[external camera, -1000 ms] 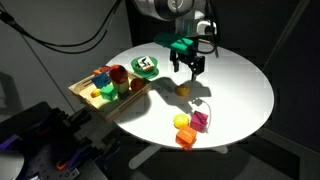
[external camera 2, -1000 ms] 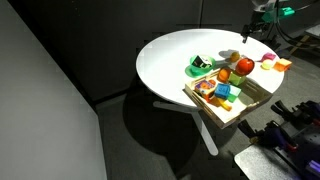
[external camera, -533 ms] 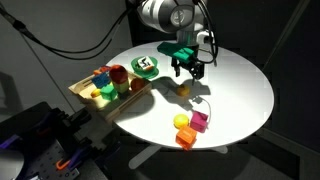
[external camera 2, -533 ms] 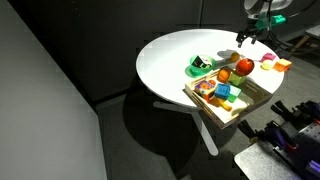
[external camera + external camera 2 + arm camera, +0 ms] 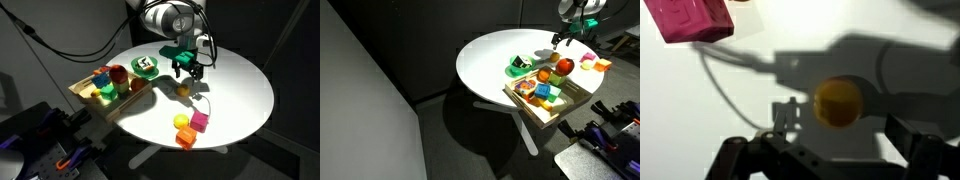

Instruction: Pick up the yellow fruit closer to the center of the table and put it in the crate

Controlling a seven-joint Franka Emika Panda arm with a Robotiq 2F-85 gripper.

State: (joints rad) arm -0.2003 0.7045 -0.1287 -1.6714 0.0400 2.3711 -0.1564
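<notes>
We see the yellow fruit (image 5: 183,88) lying on the white counter (image 5: 240,90), outside the wooden crate (image 5: 78,92) and near the crate's corner that faces the counter's middle. The jaws hang just above it, spread wide and holding nothing. In the wrist view the fruit (image 5: 838,103) sits on the bare top in the gap ahead of them. A pink cube (image 5: 200,121) lies farther from the crate.
</notes>
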